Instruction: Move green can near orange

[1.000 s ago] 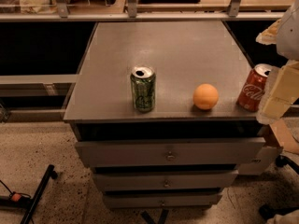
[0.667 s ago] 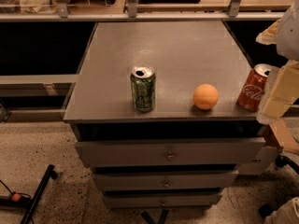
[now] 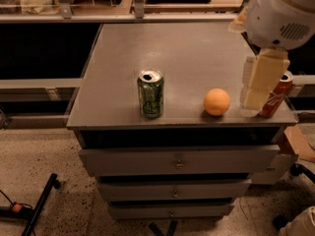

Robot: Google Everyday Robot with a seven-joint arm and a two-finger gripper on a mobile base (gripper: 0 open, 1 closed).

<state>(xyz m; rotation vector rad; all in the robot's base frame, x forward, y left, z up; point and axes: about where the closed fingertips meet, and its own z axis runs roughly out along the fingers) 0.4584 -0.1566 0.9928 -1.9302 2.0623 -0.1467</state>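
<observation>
Flanking one orange (image 3: 216, 102): one green can (image 3: 150, 93) left, the gripper (image 3: 253, 101) just right.

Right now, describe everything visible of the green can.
The green can stands upright near the front edge of the grey table, left of the orange and apart from it. Its body looks like dark green metal with pale scribbled lettering, and the silver top shows a dark opening. Nothing touches it but the table. The gripper hangs well away at the table's right edge, beyond the orange.
</observation>
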